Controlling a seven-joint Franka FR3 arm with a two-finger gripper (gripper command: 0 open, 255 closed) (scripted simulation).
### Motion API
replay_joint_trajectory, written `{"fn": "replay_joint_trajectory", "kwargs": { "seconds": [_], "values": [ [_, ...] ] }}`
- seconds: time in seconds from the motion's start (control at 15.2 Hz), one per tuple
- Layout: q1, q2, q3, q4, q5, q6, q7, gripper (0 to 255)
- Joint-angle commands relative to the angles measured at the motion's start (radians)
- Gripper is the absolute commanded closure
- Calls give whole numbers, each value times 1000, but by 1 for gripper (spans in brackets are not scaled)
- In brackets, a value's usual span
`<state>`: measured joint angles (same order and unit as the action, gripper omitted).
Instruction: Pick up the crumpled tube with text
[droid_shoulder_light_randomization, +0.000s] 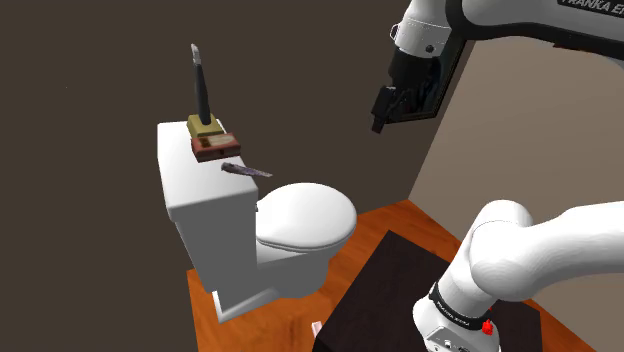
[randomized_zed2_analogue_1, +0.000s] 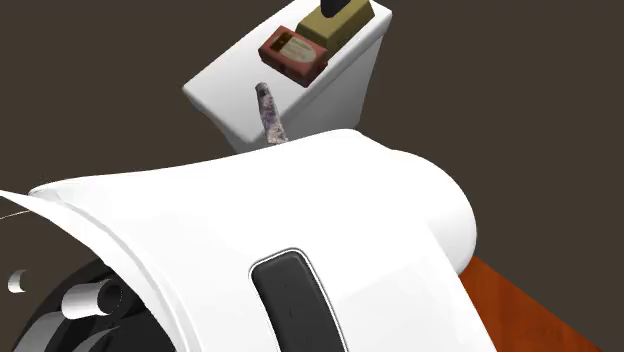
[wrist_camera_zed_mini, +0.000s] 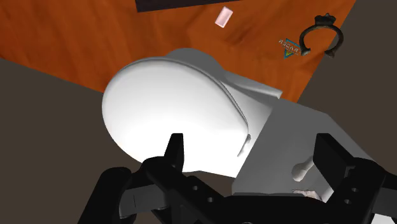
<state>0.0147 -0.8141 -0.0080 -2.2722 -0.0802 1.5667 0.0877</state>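
We're at 0 steps done: the fingers (wrist_camera_zed_mini: 175, 151) stand spread, gripping nothing, high above the toilet (droid_shoulder_light_randomization: 300, 215). The crumpled tube (droid_shoulder_light_randomization: 246, 170), prob. the printed one, lies on the tank lid (droid_shoulder_light_randomization: 182, 160) just beside a brown box (droid_shoulder_light_randomization: 212, 148). Approach, grasp & lift are all left.

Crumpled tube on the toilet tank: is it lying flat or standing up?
Lying flat. The purplish-grey crumpled tube rests on its side on top of the white toilet tank, as both exterior views show.
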Motion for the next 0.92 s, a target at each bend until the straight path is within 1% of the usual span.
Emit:
{"fn": "replay_joint_trajectory", "kwargs": {
  "seconds": [0.0,0.4,0.86],
  "values": [
    [0,0,0,0,0,0,0,0],
    [45,209,-32,53,17,135,-97,0],
    [95,467,-53,169,55,247,-216,0]
  ]
}}
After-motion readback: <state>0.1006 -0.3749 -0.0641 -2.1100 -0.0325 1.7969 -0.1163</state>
